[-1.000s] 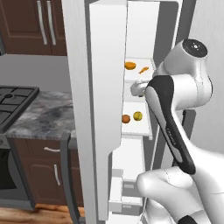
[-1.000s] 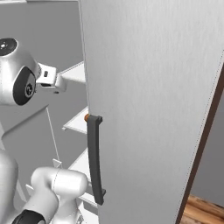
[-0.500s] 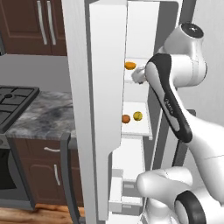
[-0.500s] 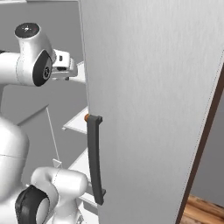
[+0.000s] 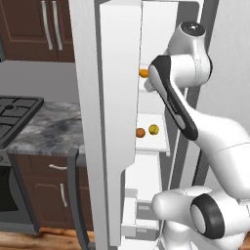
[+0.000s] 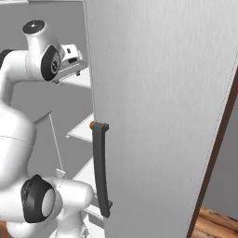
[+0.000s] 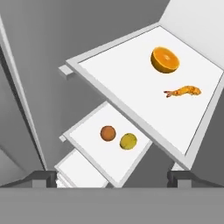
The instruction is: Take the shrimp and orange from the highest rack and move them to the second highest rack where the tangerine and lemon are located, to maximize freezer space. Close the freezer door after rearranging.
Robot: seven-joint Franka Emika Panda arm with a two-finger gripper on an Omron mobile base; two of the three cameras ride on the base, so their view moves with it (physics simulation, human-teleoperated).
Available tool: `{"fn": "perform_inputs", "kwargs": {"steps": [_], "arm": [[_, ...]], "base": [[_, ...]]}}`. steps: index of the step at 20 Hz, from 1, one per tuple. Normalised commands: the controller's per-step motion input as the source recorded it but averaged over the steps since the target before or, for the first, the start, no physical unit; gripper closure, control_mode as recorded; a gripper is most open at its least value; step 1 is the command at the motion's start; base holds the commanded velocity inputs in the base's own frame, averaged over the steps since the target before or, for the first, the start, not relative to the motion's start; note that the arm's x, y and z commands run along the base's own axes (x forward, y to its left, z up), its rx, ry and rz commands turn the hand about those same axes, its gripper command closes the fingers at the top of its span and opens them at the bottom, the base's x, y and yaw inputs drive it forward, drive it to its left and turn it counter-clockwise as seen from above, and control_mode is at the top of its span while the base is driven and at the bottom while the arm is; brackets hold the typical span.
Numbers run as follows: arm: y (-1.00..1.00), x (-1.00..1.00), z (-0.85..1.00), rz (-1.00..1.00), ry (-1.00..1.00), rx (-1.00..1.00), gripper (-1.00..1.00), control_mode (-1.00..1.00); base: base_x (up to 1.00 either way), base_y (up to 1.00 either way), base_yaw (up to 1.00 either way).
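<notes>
The hand view looks down on the highest rack (image 7: pixel 113 83), a white shelf. A cut orange (image 7: pixel 165 60) lies at its far side, with the pink-orange shrimp (image 7: pixel 183 92) just beside it. On the second highest rack (image 7: pixel 87 146) below, the tangerine (image 7: pixel 108 133) and the yellow lemon (image 7: pixel 128 141) sit side by side. My gripper (image 7: pixel 112 178) hangs open above the front edge of the top rack and holds nothing. From the left base view I see the orange (image 5: pixel 143 73), tangerine (image 5: pixel 140 132) and lemon (image 5: pixel 154 129) past the open freezer door (image 5: pixel 117 122).
A wide grey door panel (image 6: pixel 158 93) with a dark handle (image 6: pixel 101 172) hides much of the shelves in the right base view. Lower shelves and a drawer (image 5: pixel 141 215) sit below. A stove and marble counter (image 5: pixel 39 127) stand to the left.
My arm has swung upward and carried the hand from mid-shelf height up to the top rack. The gripper stays open and the food has not moved.
</notes>
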Motion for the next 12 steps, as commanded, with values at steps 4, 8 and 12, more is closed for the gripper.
{"fn": "perform_inputs", "kwargs": {"steps": [4,8,12], "arm": [[-0.15,0.47,0.00,0.00,0.00,-0.02,-1.00,-1.00],[-0.05,0.62,0.00,0.00,0.00,0.00,-1.00,-1.00],[0.00,0.72,-0.03,0.00,0.00,0.00,-1.00,-1.00]], "base": [[0.00,0.00,0.00],[0.00,0.00,0.00],[0.00,0.00,0.00]]}}
